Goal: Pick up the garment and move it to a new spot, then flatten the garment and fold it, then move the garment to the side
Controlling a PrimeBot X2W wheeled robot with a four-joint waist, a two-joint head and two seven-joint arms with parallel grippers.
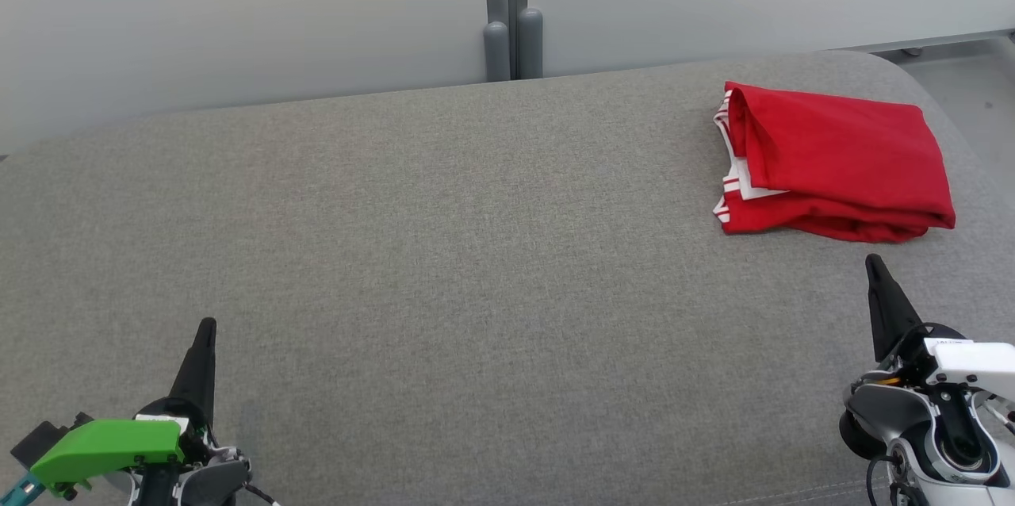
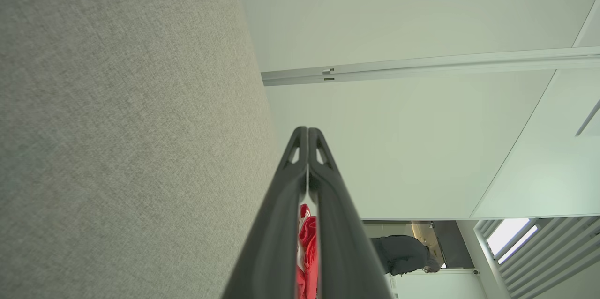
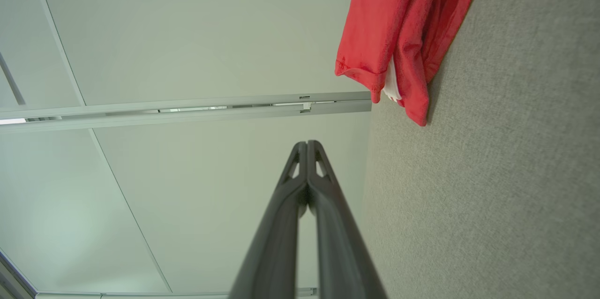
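A wide grey fabric surface point(image 1: 444, 252) spreads across the head view, with pale wall panels point(image 1: 238, 14) behind it. Up at the far right corner sits the red garment point(image 1: 833, 161), folded into a neat block, white-striped trim peeking out on its left edge. Near its front edge, not touching, there's the right gripper point(image 1: 875, 262), fingers pressed together, gripping nothing. Low left, well apart from the cloth, is the left gripper point(image 1: 208, 325), likewise closed and empty.
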